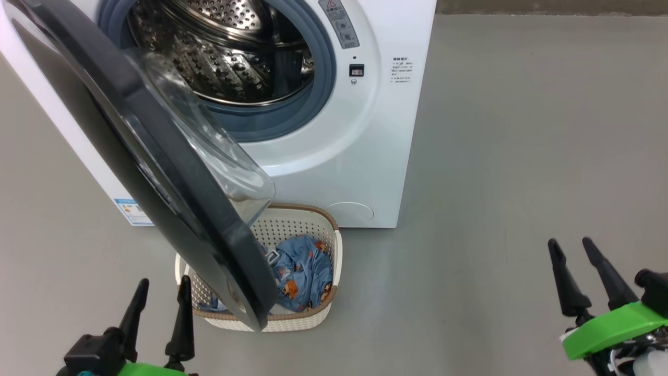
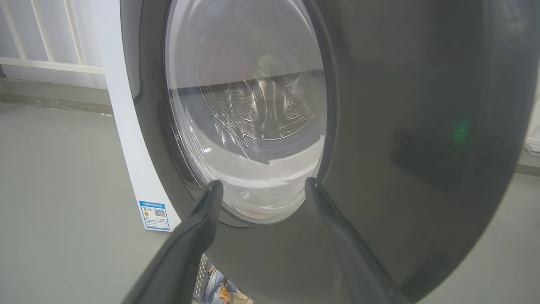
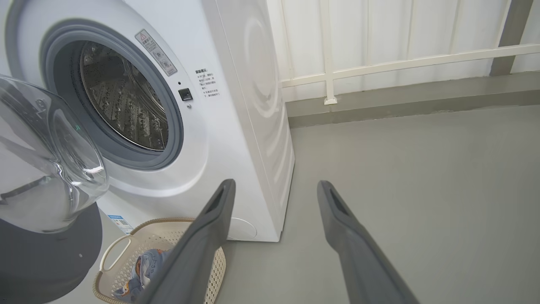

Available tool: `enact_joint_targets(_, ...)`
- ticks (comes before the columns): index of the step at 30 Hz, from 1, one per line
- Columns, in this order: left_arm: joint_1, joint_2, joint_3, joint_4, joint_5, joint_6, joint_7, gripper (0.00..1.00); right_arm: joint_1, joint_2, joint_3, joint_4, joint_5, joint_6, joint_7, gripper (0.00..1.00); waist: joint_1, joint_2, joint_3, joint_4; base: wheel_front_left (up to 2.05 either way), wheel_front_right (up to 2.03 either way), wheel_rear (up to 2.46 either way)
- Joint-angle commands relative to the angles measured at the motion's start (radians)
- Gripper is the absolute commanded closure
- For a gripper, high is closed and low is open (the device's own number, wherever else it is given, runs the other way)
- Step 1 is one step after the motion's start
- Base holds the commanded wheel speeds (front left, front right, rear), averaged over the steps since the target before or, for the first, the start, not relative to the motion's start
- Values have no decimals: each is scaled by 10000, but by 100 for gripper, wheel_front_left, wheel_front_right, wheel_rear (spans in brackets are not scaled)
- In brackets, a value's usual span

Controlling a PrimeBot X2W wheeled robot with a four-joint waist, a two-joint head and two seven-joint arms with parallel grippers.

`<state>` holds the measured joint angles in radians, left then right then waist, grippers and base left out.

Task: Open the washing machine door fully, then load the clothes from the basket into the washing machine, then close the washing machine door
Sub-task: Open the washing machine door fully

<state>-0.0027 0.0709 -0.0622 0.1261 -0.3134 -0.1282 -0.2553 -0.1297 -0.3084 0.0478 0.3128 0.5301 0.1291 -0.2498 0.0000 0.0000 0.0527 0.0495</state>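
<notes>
Half-hidden behind glossy black-rimmed round glass door (image 1: 198, 230): perforated cream plastic basket (image 1: 292, 227), bear-print blue clothes (image 1: 305, 274). Left pincer (image 1: 164, 282), right pincer (image 1: 570, 242) spread, empty.

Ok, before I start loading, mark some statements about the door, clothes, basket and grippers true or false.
1. The washing machine door stands open. True.
2. The clothes are in the drum. False: they lie in the basket; the drum looks empty.
3. The basket sits on the floor before the washing machine. True.
4. The left gripper is clamped on the door. False: its jaws are open, holding nothing.
5. The right gripper has open jaws. True.
</notes>
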Motion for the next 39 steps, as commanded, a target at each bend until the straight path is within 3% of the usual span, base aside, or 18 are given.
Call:
enact_joint_targets(1,-215,135,292,-216,59,-25,-65,0,97,-112,150,-205,-262,16,-120,0,0,0,3,12,0,0,0)
enact_joint_targets(15,-279,105,327,-20,19,-25,-65,0,322,165,358,-114,-723,16,-120,0,0,0,70,72,0,0,0)
enact_joint_targets(16,-298,93,350,7,-3,-25,-65,48,324,162,359,-110,-715,16,-120,0,0,0,70,81,0,0,0)
enact_joint_targets(17,-337,77,375,17,-39,-25,-65,80,325,158,354,-112,-715,16,-120,0,0,0,71,95,0,0,0)
enact_joint_targets(18,-389,58,404,-6,-93,-25,-65,100,329,156,344,-115,-718,16,-120,0,0,0,70,113,0,0,0)
enact_joint_targets(24,-767,-34,681,-945,-256,-25,-65,100,306,166,324,-164,-734,16,-120,0,0,0,86,213,0,0,0)
enact_joint_targets(30,-1041,-155,811,-3645,-8,-25,-65,100,316,183,300,-279,-788,16,-120,0,0,0,89,254,0,0,0)
enact_joint_targets(34,-991,-193,-297,-5280,55,-25,-65,100,337,204,282,-351,-808,16,-120,0,0,0,118,262,0,0,0)
enact_joint_targets(35,-885,-197,-1272,-5449,230,-25,-65,100,337,222,278,-379,-820,16,-120,0,0,0,157,257,0,0,0)
enact_joint_targets(36,-885,-197,-1272,-5449,230,-25,-65,100,337,222,278,-379,-820,16,-120,0,0,0,157,257,0,0,0)
enact_joint_targets(39,-830,-200,-2656,-5019,206,-25,-65,100,304,257,258,-404,-838,16,-120,0,0,0,237,252,0,0,0)
